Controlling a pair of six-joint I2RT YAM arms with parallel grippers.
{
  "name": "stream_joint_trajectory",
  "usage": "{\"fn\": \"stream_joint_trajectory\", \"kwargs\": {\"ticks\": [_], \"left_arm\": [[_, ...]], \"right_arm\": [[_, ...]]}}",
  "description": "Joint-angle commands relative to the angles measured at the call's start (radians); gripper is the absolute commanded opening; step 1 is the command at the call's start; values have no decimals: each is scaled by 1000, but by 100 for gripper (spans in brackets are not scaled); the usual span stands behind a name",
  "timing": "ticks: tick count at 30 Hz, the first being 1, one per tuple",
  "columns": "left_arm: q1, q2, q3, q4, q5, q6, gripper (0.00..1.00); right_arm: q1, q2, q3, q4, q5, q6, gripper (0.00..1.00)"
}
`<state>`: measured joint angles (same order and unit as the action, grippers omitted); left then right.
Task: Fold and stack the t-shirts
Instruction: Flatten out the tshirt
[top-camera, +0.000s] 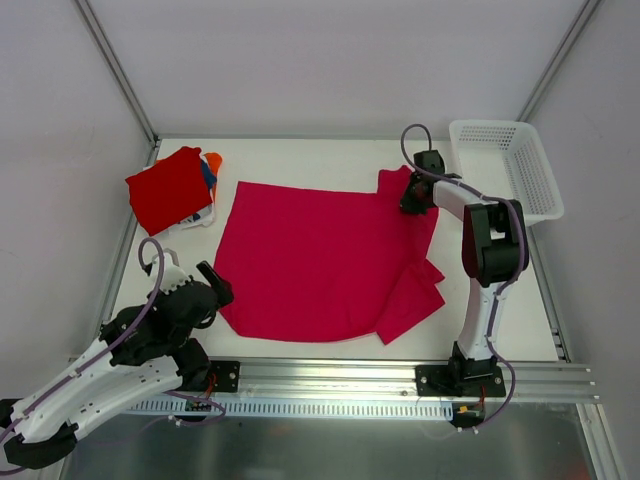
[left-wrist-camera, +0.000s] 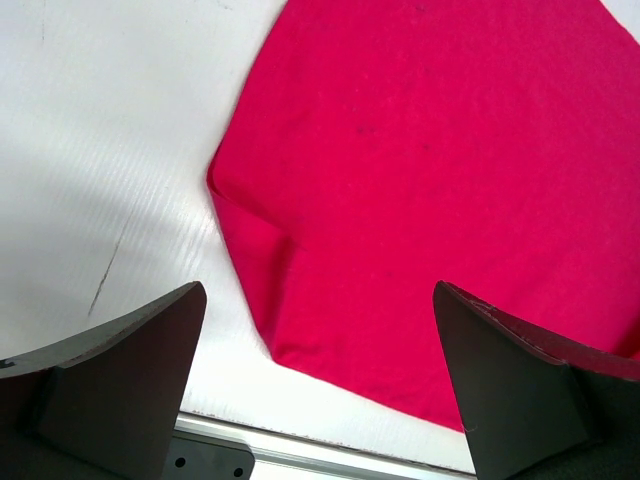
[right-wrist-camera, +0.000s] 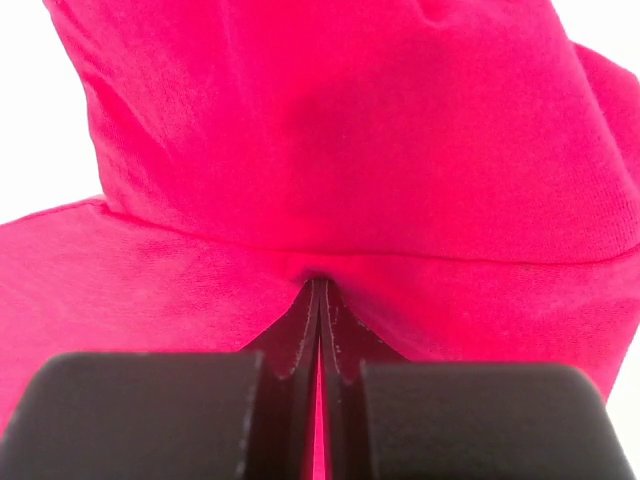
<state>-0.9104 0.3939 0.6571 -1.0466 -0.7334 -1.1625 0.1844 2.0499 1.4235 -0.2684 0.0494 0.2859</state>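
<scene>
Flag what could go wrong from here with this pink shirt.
1. The right gripper pinches only a small bit of the magenta shirt at its far right corner; it may slip free.
2. The left gripper is open, holding nothing, so a one-sided pull could skew the shirt.
3. The folded stack lies near the shirt's far left corner; a sweep might disturb it.

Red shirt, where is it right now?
In the top view, the red shirt lies folded at the table's far left, atop other folded shirts, just left of the spread pink shirt.
</scene>
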Motion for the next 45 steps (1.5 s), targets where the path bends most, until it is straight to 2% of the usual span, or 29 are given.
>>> {"fn": "stream_joint_trajectory", "kwargs": {"ticks": [1, 9, 16, 19, 21, 22, 23, 24, 25, 26, 29, 32, 33, 35, 36, 38, 39, 41, 42, 43, 44, 45], "left_arm": [[-8, 20, 3, -15, -15, 12, 99], [-8, 39, 3, -16, -18, 7, 99], [-8, 51, 4, -15, -12, 9, 99], [-8, 57, 4, -13, -14, 11, 99], [-8, 56, 3, -13, -15, 9, 99], [-8, 57, 3, -13, -17, 7, 99], [-8, 57, 3, -15, -15, 7, 99], [-8, 57, 3, -13, -15, 9, 99], [-8, 56, 3, -15, -12, 9, 99], [-8, 54, 3, -13, -12, 9, 99], [-8, 49, -4, -10, -24, -14, 99], [-8, 81, 10, 29, -63, -28, 99], [-8, 95, 19, 55, -69, 15, 99], [-8, 152, 38, 202, -105, 101, 99], [-7, 177, 39, 273, -124, 218, 99], [2, 258, 36, 562, -156, 387, 99], [22, 291, 48, 679, -94, 581, 99], [183, 403, 87, 921, 129, 719, 99], [256, 455, 111, 960, 369, 719, 99], [327, 577, 165, 990, 467, 719, 99], [463, 647, 197, 1029, 670, 712, 99], [523, 730, 275, 1033, 754, 704, 99]], "right_arm": [[-25, 58, 51, 11, -91, 25, 0], [-49, 206, 268, 8, -204, 82, 0], [-53, 389, 622, -2, -244, 130, 1], [-54, 429, 699, -2, -244, 131, 3], [-54, 446, 745, 15, -249, 124, 28], [-56, 444, 758, 20, -250, 118, 48], [-56, 425, 768, 20, -250, 107, 81], [-57, 405, 766, 17, -249, 102, 93], [-57, 379, 761, 14, -253, 96, 99], [-57, 312, 755, 11, -255, 79, 100], [-53, 173, 687, -2, -256, 56, 99], [-46, -57, 560, -12, -249, 39, 99], [-40, -188, 463, -12, -238, 32, 99], [-26, -322, 353, -12, -223, 18, 100], [-13, -459, 228, -11, -194, 16, 100], [7, -595, 96, -6, -166, 3, 99], [36, -723, -34, -14, -119, -4, 99], [64, -836, -157, -25, -79, -10, 99], [82, -885, -214, -37, -71, -7, 99], [90, -968, -318, -48, -74, 1, 98], [99, -1005, -365, -48, -107, -5, 98], [104, -1036, -405, -66, -117, -10, 98]]}}
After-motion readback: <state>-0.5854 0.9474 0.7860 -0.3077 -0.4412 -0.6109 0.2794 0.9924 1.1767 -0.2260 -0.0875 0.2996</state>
